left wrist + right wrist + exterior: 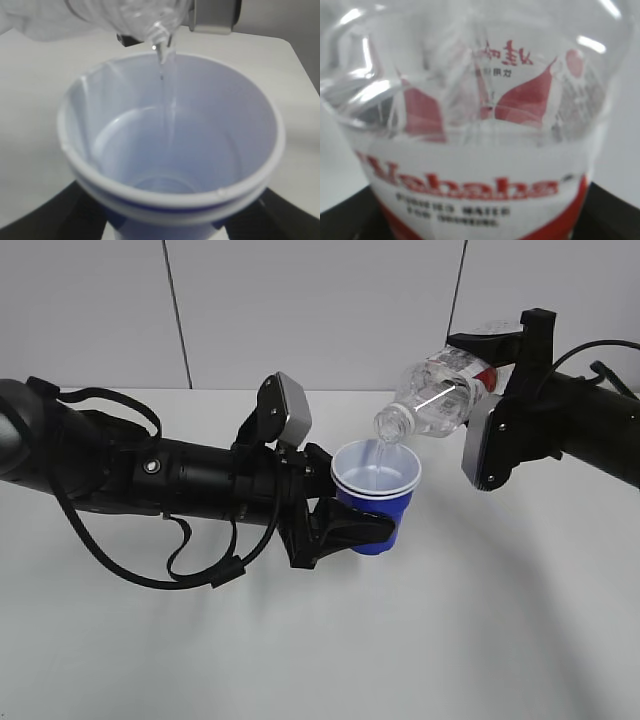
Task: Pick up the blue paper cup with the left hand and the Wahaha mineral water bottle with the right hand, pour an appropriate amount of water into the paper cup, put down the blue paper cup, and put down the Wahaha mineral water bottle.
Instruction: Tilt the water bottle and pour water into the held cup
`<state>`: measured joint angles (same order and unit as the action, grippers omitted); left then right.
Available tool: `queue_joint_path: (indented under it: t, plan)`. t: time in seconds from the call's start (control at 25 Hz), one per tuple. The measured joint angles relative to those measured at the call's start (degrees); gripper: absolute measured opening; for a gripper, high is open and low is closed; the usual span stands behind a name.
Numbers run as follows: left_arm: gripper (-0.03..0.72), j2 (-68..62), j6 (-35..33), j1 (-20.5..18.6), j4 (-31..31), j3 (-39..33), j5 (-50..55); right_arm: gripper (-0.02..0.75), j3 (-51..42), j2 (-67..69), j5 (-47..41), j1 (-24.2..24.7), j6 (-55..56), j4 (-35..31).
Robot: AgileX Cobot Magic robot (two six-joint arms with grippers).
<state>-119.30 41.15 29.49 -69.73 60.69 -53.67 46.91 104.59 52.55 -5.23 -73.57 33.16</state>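
Observation:
My left gripper (352, 525) is shut on the blue paper cup (378, 502) and holds it upright above the table. The cup fills the left wrist view (170, 150), white inside with a double rim. My right gripper (500, 380) is shut on the Wahaha mineral water bottle (440, 400), tilted mouth-down to the left over the cup. A thin stream of water (381, 452) falls from the bottle mouth into the cup; it also shows in the left wrist view (165, 85). The bottle's red-and-white label fills the right wrist view (480, 165).
The white table (450, 640) lies below both arms. A grey wall (320, 300) stands behind. Black cables hang from the left arm (190, 560).

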Motion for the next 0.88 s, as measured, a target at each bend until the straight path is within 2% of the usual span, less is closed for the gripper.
queue_joint_path:
  t: [0.88]
  plan:
    - [0.490, 0.00, 0.00, 0.00, -2.96, 0.00, 0.00, 0.493, 0.00, 0.00, 0.00, 0.00, -2.07, 1.50]
